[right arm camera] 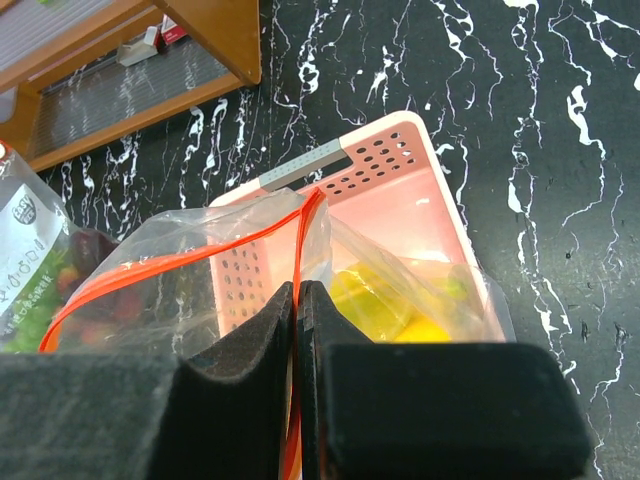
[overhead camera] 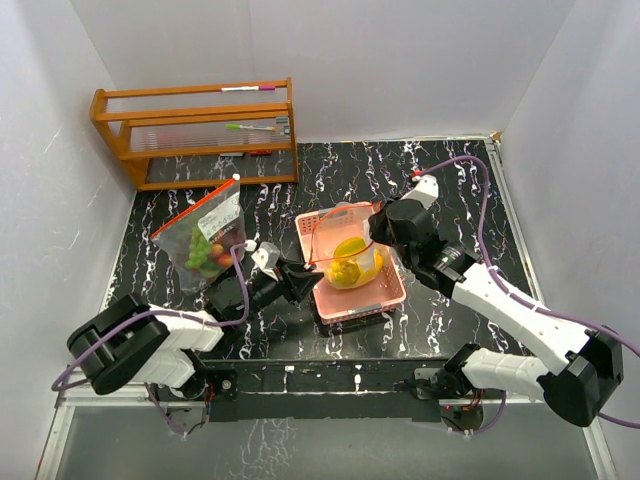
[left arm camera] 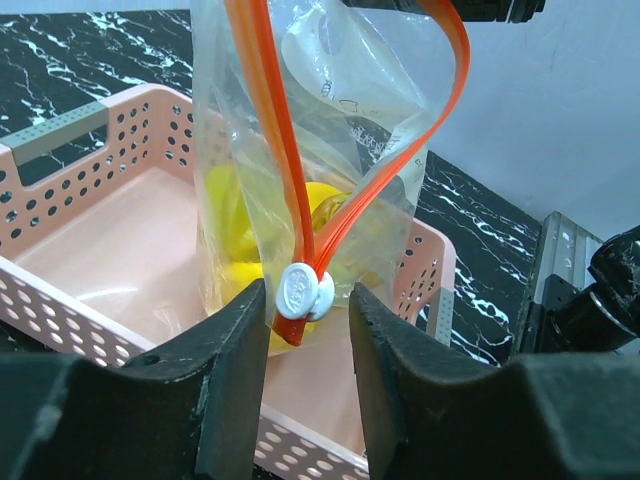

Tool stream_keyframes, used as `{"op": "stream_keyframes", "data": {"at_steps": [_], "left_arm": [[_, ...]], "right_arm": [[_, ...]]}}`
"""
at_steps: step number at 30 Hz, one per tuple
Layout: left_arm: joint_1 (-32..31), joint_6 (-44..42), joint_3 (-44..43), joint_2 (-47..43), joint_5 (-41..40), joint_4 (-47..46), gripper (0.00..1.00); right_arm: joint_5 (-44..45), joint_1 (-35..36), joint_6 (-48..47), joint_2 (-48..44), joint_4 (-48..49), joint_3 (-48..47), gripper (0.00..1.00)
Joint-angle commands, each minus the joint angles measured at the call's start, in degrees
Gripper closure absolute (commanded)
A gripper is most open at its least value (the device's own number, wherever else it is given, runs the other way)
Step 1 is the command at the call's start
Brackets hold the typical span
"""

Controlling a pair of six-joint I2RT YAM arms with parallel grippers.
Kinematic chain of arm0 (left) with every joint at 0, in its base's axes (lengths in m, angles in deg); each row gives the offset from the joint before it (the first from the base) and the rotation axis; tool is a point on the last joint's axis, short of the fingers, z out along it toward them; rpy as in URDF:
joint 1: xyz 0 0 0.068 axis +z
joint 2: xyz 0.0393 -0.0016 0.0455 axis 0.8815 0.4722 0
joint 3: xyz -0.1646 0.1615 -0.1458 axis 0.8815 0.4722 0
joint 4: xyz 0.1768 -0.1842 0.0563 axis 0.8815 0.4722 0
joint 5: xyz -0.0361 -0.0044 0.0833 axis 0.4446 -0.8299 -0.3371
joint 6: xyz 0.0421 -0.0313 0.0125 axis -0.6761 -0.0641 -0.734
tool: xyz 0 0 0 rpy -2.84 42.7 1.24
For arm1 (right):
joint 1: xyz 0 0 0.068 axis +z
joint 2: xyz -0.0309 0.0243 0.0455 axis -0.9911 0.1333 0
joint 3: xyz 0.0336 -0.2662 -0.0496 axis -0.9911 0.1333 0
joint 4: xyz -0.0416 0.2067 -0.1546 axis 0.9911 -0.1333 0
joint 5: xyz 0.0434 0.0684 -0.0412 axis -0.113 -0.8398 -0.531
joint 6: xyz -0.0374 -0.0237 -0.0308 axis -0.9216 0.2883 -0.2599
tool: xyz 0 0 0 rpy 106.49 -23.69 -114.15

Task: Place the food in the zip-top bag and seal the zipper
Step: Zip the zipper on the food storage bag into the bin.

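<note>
A clear zip-top bag [overhead camera: 345,228] with an orange zipper stands in the pink basket [overhead camera: 392,298]. Yellow food [overhead camera: 345,268] lies inside it, also seen in the left wrist view [left arm camera: 325,205] and the right wrist view [right arm camera: 400,310]. My right gripper [overhead camera: 377,232] is shut on the bag's orange zipper edge [right arm camera: 310,225] and holds the bag [right arm camera: 180,260] up. My left gripper [overhead camera: 303,278] is open at the basket's left side. Its jaws [left arm camera: 308,300] stand on either side of the white zipper slider [left arm camera: 305,292]. The bag's mouth [left arm camera: 340,100] gapes open above the slider.
A second bag [overhead camera: 205,240] with red and green food lies left of the basket, also visible in the right wrist view [right arm camera: 30,270]. A wooden rack [overhead camera: 195,130] stands at the back left. White walls close in the black marbled table [overhead camera: 450,200].
</note>
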Motion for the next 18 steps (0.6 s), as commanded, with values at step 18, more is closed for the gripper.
{"op": "stream_keyframes", "data": {"at_steps": [18], "left_arm": [[-0.77,-7.86,-6.05,-12.49,1.02,8.56,1.0]], "right_arm": [[0.71,-0.48,-1.3,-7.19,-1.31,2.07,0.91]]}}
